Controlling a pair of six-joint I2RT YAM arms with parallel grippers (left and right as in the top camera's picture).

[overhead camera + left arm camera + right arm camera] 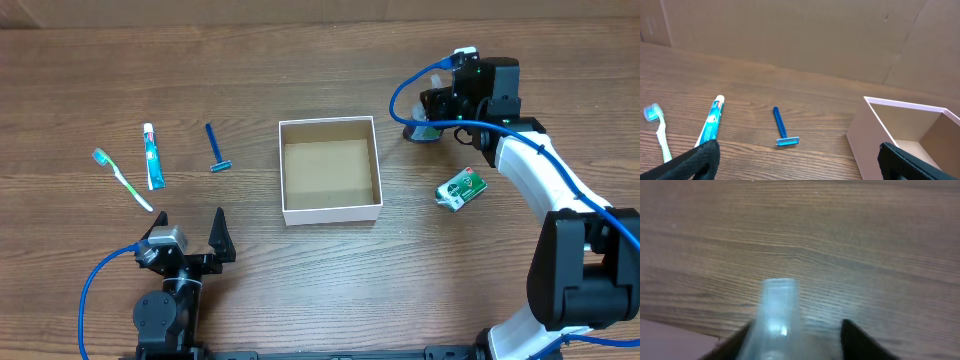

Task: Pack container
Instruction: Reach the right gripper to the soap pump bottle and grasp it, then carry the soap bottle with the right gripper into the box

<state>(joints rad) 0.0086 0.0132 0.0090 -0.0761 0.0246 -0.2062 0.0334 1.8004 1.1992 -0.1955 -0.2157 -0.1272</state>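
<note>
We are holding our left end effector [190,230] spread at 8 o'clock from the container [330,212]; our right end effector [423,128], also spread, is straddling a translucent item [780,315] at 2 o'clock.

On the wooden table [320,270] three things lie in a loose row at the left, apart from one another: a toothbrush [122,178] with light blue head and white handle, lying aslant; a blue and white toothpaste tube [153,158], cap toward the far edge; and a blue razor [216,147], head toward the near edge. Well to the right lies a green and white packet [461,188], tilted. Farther back on that side is a small clear item [777,315], too blurred to identify. A brown cardboard wall [790,35] backs the table
</note>
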